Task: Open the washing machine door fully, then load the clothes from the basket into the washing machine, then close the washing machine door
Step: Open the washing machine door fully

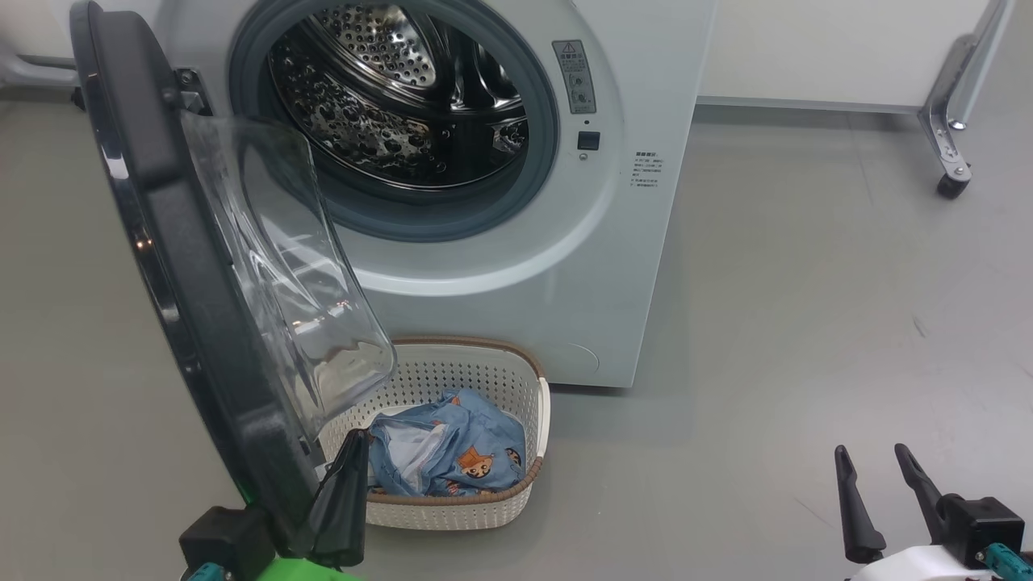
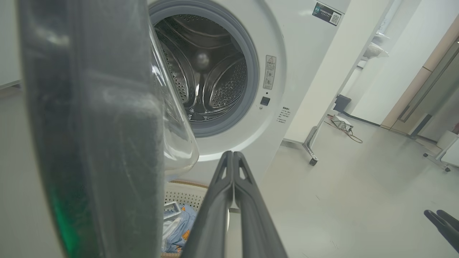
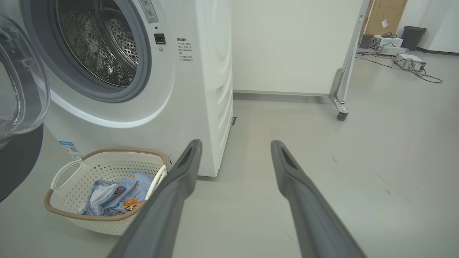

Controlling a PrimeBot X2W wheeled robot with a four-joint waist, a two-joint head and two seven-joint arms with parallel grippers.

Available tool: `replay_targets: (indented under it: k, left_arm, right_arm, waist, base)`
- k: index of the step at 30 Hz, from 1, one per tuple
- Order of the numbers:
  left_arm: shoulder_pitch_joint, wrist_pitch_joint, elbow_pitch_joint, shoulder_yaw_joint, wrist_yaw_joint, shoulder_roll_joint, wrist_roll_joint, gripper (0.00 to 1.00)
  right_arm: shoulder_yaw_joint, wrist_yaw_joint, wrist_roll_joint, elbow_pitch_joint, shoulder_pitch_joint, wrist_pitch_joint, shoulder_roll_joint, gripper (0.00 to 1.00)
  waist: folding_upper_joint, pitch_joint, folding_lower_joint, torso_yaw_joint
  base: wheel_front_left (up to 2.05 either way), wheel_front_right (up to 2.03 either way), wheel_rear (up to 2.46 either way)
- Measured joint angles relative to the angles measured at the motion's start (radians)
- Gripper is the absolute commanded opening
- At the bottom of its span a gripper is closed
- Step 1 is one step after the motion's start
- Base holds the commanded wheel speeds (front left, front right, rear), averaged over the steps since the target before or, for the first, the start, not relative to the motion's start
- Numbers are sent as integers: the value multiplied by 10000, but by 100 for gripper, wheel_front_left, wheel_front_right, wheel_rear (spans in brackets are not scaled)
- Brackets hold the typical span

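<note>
Left fingers (image 2: 218, 193) pressed together | right fingers (image 3: 301, 193) wide, empty | door (image 1: 210, 323) partly hides basket (image 1: 460, 513)

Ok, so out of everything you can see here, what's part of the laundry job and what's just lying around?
Part of the job: washing machine, washing machine door, basket, clothes.
Just lying about: wheeled white panel, electronics box with cables, dark bin.
</note>
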Motion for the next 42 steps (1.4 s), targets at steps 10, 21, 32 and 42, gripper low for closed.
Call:
replay_targets:
  k: [10,21,32,42]
  left_arm:
    - [-428,-217,545,245,447,-6,27,0]
    - [-736,-556,903,353,779,-15,-249,0]
    - [-862,-698,1212,546,895,-54,-249,0]
    - [-909,-886,1448,1085,1095,-61,-286,0]
  right_arm:
    - [-234,71,-29,71,-3,0,38,100]
    - [-466,161,-82,71,-2,0,190,100]
    - [-648,207,-84,73,7,0,309,100]
    - [-704,249,-92,81,12,0,359,100]
  waist:
    - [0,45,0,-116]
    - [0,60,0,86]
    - [0,87,0,606]
    - [0,151,0,1307]
  base:
    - [0,0,0]
    - [0,0,0]
    - [0,0,0]
    - [0,0,0]
